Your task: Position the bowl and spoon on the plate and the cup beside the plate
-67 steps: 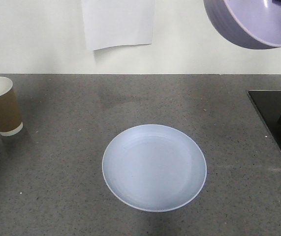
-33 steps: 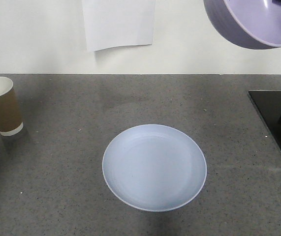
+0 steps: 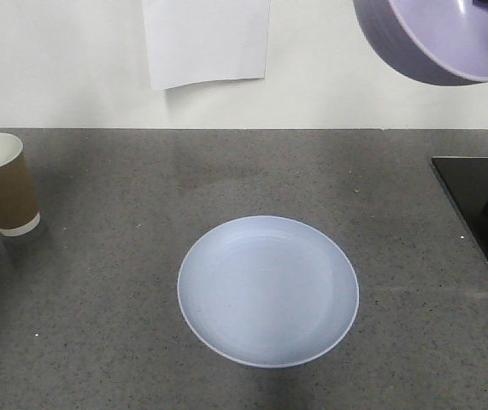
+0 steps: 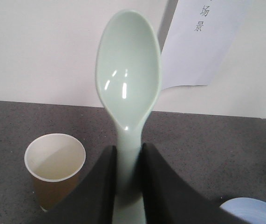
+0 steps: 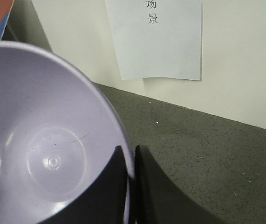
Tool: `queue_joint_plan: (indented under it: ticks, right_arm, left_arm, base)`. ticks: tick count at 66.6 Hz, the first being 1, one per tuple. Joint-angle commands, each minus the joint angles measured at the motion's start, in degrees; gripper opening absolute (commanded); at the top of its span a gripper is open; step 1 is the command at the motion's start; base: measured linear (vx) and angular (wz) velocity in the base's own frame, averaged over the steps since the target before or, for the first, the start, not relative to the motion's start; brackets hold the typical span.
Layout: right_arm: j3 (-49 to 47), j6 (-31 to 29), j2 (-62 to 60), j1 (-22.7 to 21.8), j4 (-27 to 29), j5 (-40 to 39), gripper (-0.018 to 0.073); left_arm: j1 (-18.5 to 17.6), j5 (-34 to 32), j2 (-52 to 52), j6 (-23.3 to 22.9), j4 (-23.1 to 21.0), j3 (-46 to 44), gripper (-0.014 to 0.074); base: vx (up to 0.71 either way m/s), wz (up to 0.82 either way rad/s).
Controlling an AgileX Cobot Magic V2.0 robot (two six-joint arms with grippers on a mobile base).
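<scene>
- Front view: plate (image 3: 267,290) lies bare on the grey counter (image 3: 98,342), about centre. Cup (image 3: 2,184) stands upright at the far left edge, well apart from the plate. Bowl (image 3: 436,38) hangs high at upper right, tilted, its opening turned toward the camera – clear of the counter and off to the plate's right. Black glass panel (image 3: 483,209) at the right edge, paper sheet (image 3: 207,40) on the wall. No spoon or fingers to be made out here.
- Left wrist view: left gripper (image 4: 129,154) is closed on the handle of the spoon (image 4: 128,93), scoop pointing up and away, hollow facing the lens. Below it, the cup to the left and a sliver of plate rim at lower right (so this arm seems to sit between the two).
- Right wrist view: right gripper (image 5: 129,151) pinches the bowl's rim, one finger inside the wall and one outside. The bowl's inside is empty.
- Step in hand, as I judge it: bowl to plate. Neither bowl, spoon nor cup is placed yet.
- To do it well: carry the bowl left until it is over the plate, level it on the way down, and seat its base flat before the fingers part – a rim pinch lets it swing or tip if released early.
- Set it slightly off-centre if the spoon is to lie beside it on the plate; hold the left arm back until the right is clear.
</scene>
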Motion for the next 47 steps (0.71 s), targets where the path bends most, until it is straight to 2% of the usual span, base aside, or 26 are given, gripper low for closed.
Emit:
queue_joint_plan:
  ticks: [1, 38, 47]
  right_arm:
    - [-1.5, -0.3, -1.3, -0.2, 2.7, -2.6, -0.0008]
    - [-1.5, 0.4, -1.3, -0.2, 2.8, -4.2, -0.0008]
    - [-1.5, 0.0, -0.9, -0.2, 6.6, -4.9, -0.0008]
  left_arm:
    - [-0.1, -3.5, -0.5, -0.1, -1.5, -1.3, -0.0006]
    - [-0.1, -3.5, -0.5, -0.1, -1.5, -1.3, -0.0006]
    - [-0.1, -3.5, -0.5, -0.1, -1.5, -1.3, -0.0006]
  base:
    - [0.0, 0.0]
    - [0.0, 0.0]
    - [0.0, 0.0]
